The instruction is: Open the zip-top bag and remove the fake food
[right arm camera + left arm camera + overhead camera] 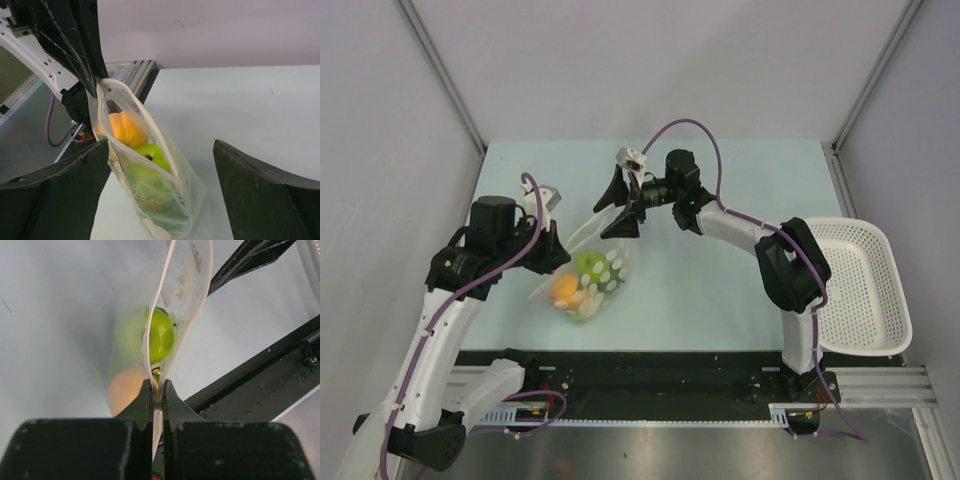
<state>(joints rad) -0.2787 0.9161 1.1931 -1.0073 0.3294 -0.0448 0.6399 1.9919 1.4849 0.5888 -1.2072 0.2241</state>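
The clear zip-top bag [588, 278] hangs in the air over the pale green table with its mouth lifted. My left gripper [157, 390] is shut on one end of the bag's rim [101, 82]. The mouth of the bag [150, 165] gapes, its two rims apart. Inside is the fake food: an orange fruit [125, 127], a lime green fruit [152, 155] and more green below. My right gripper [161, 146] is open, its fingers [60, 195] wide on either side of the bag's mouth. In the overhead view the right gripper [621, 207] hangs just past the bag's raised end.
A white mesh basket [868, 290] sits at the table's right edge, beside the right arm's base. Grey walls close the table at the back and sides. A black rail [650, 365] runs along the near edge.
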